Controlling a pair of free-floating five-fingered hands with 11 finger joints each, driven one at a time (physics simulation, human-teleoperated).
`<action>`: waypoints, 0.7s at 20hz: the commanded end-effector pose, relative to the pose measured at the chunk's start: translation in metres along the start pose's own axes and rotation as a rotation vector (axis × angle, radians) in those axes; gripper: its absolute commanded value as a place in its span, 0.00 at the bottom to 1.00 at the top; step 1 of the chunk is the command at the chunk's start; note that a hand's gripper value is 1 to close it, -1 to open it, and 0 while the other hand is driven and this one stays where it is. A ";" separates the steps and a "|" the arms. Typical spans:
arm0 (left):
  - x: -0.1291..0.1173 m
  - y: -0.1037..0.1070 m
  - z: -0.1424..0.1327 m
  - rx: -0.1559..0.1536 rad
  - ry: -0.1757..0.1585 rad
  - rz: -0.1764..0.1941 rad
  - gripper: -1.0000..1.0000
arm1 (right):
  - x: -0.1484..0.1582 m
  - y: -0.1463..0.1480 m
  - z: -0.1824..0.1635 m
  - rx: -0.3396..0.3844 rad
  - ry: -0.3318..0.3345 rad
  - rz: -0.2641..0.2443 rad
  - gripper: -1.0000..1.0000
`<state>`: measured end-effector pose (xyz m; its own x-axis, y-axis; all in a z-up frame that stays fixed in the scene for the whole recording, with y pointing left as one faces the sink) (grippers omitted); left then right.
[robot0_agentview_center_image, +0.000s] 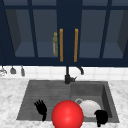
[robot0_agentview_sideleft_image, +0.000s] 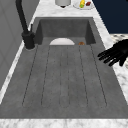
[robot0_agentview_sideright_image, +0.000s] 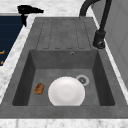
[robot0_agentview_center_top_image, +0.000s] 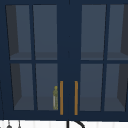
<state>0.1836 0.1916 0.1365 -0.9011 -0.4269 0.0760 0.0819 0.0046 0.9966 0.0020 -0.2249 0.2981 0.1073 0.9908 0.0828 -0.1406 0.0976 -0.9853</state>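
Note:
My left hand (robot0_agentview_center_image: 41, 108) hovers over the front edge of the ribbed drainboard (robot0_agentview_center_image: 45, 95) with straight, spread fingers and holds nothing. The same hand reaches in from the right in the left side view (robot0_agentview_sideleft_image: 115, 53) and sits at the far top left in the right side view (robot0_agentview_sideright_image: 28, 10). My right hand (robot0_agentview_center_image: 101, 117) hangs at the front right corner of the basin, just in front of a white plate (robot0_agentview_center_image: 88, 107). A large red ball (robot0_agentview_center_image: 67, 115) shows between the two hands, touching neither.
The plate (robot0_agentview_sideright_image: 66, 91) lies in the basin beside a small brown object (robot0_agentview_sideright_image: 39, 88) and the drain (robot0_agentview_sideright_image: 82, 80). A black faucet (robot0_agentview_center_image: 67, 75) stands behind the sink. Above, a glass-door cabinet with orange handles (robot0_agentview_center_top_image: 61, 97) holds a bottle (robot0_agentview_center_top_image: 55, 98). A dish of food (robot0_agentview_sideleft_image: 82, 3) sits on the far counter.

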 end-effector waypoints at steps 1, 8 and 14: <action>-0.002 -0.015 0.003 -0.015 -0.124 0.008 0.00 | 0.000 0.000 0.000 0.000 0.000 0.000 0.50; -0.004 -0.040 0.005 -0.007 -0.216 0.004 0.00 | 0.000 0.000 0.000 0.000 0.000 0.000 0.50; -0.003 -0.044 0.005 -0.006 -0.289 -0.003 0.00 | 0.000 0.000 0.000 0.000 0.000 0.000 0.50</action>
<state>0.1812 0.1974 0.1039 -0.9620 -0.2611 0.0793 0.0801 0.0075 0.9968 0.0020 -0.2249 0.2981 0.1073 0.9908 0.0828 -0.1406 0.0976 -0.9853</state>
